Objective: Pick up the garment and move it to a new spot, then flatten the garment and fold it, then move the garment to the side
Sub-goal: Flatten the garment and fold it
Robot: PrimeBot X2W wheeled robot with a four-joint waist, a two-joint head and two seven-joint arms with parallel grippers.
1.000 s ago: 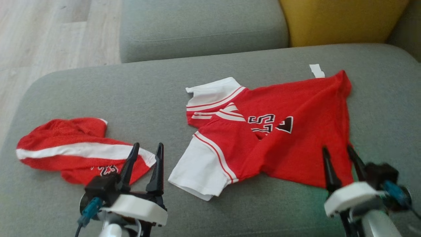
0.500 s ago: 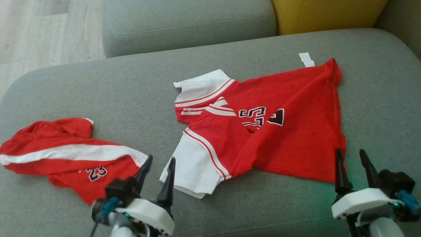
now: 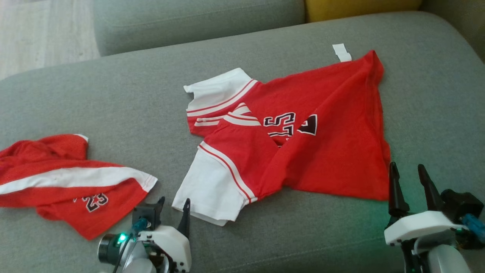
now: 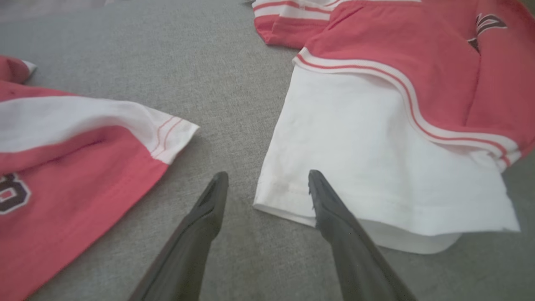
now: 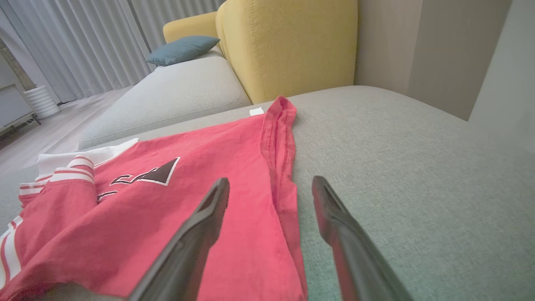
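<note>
The grey sofa cushion (image 3: 113, 94) spreads under everything. Near its middle lies the red jersey (image 3: 333, 125), rumpled; red shorts (image 3: 57, 178) sit well apart on my left. My left claw (image 3: 174, 200) hovers at the hem of the jersey's white sleeve (image 3: 204, 193), my right claw (image 3: 406, 165) by its near right corner — both spread wide, holding nothing. A small white tag (image 3: 341, 52) pokes out at the far edge.

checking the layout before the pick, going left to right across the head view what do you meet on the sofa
red mesh garment → left gripper → red and white shirt → right gripper
</note>
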